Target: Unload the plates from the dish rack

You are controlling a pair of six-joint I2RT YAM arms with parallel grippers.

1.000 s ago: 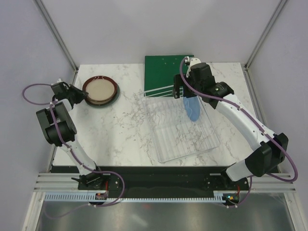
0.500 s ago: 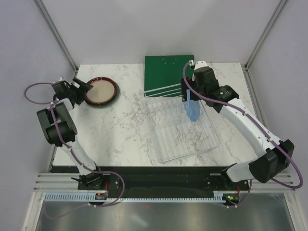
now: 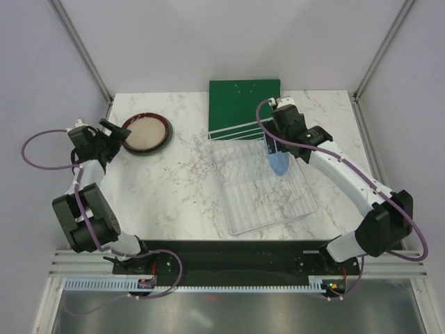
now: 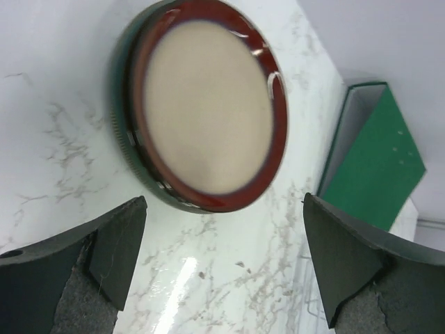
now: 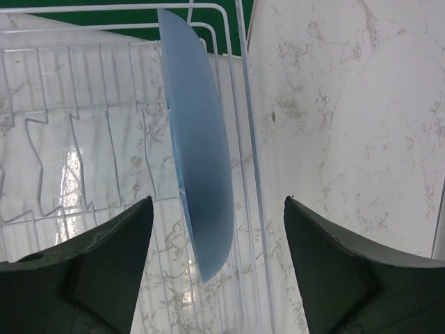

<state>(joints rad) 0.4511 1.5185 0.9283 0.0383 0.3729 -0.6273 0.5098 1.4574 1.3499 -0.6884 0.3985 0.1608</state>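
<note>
One blue plate (image 5: pixel 198 160) stands on edge in the rack (image 3: pixel 257 198), with the right gripper (image 5: pixel 219 202) spread around it, untouching. The left wrist and top views show stacked rims beneath the red plate (image 4: pixel 208 104) on the table (image 4: pixel 55 139); the left gripper (image 4: pixel 224 202) is spread wide nearby.

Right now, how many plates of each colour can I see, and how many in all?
blue plate: 1, standing on edge in the rack
red-rimmed plate: 1, lying on top at the left
grey-green plate: 1, under the red-rimmed one
Total: 3 showing; another could be hidden between the two at the left.
</note>
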